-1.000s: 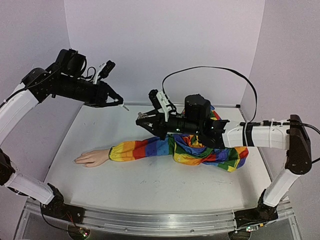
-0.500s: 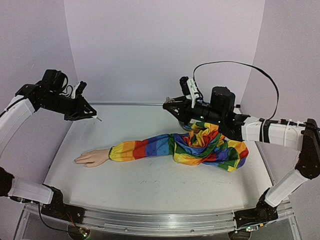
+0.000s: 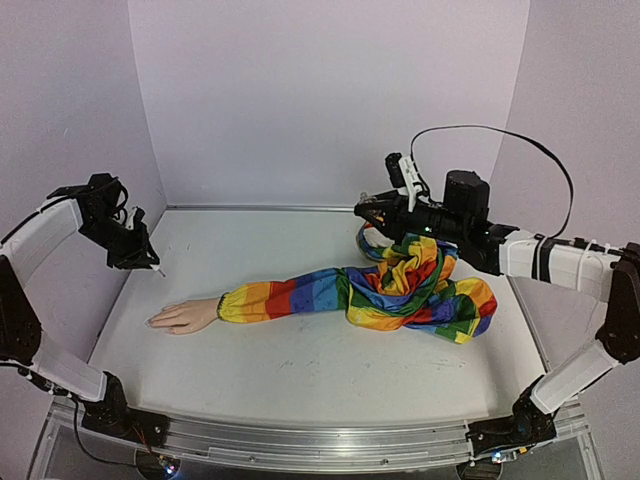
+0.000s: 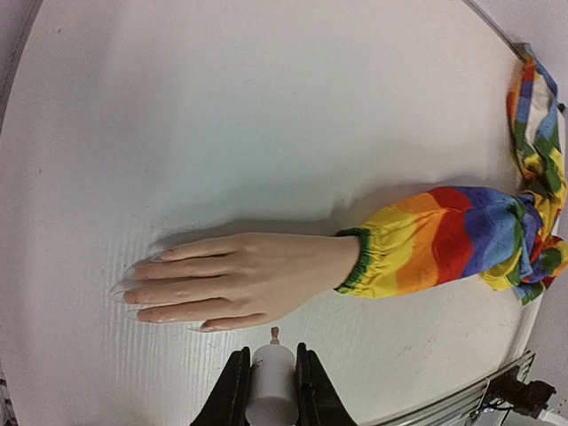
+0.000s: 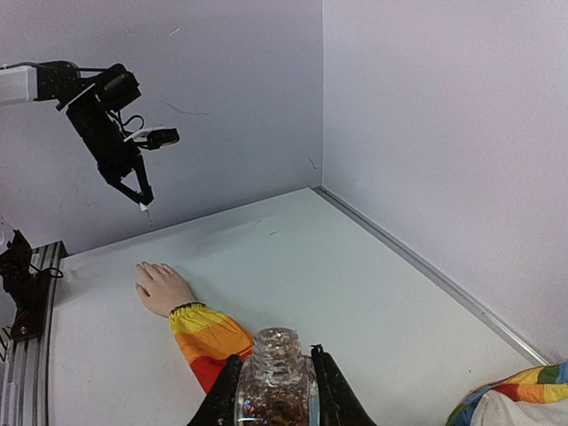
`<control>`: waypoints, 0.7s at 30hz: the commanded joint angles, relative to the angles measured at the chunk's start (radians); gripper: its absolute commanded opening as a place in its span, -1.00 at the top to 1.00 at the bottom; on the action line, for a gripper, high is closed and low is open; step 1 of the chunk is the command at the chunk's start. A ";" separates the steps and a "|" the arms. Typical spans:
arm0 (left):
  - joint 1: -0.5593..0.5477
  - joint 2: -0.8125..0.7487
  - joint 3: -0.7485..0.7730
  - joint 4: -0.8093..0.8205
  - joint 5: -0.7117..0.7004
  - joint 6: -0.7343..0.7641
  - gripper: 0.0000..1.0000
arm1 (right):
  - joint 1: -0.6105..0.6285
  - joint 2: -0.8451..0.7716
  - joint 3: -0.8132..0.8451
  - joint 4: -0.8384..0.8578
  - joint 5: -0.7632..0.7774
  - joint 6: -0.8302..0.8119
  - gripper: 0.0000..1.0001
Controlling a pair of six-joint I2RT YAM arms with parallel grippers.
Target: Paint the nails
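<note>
The pale mannequin hand [image 3: 182, 316] lies flat at the left end of a rainbow-striped sleeve [image 3: 330, 290]. In the left wrist view its fingers [image 4: 169, 288] point left, with the nails [image 4: 120, 290] at their tips. My left gripper [image 3: 148, 264] is shut on a white brush cap [image 4: 271, 382]; the small brush tip [image 4: 274, 335] hangs well above the table and the hand. My right gripper [image 3: 368, 212] is shut on a small clear glass bottle [image 5: 276, 382] of glittery polish, uncapped, held up at the back right above the sleeve.
The sleeve bunches into a heap [image 3: 430, 295] at the right of the white table [image 3: 300, 360]. Lilac walls close the back and both sides. A metal rail [image 3: 300, 440] runs along the near edge.
My left arm has swung left and down, bringing the brush from the back centre to above the mannequin hand. My right arm has drawn back to the right with the bottle.
</note>
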 commanded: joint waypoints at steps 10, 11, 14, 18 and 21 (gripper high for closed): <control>0.091 0.141 -0.048 0.046 -0.120 0.078 1.00 | -0.044 0.074 0.065 0.010 -0.073 -0.051 1.00; 0.095 0.149 -0.058 0.059 -0.119 0.081 1.00 | -0.047 0.085 0.070 0.010 -0.079 -0.049 1.00; 0.103 0.178 -0.081 0.089 -0.120 0.085 1.00 | -0.052 0.113 0.084 0.007 -0.096 -0.049 1.00; 0.115 0.197 -0.089 0.128 -0.109 0.088 1.00 | -0.059 0.132 0.095 0.001 -0.103 -0.050 1.00; 0.123 0.215 -0.089 0.143 -0.100 0.092 1.00 | -0.061 0.138 0.096 -0.001 -0.102 -0.051 1.00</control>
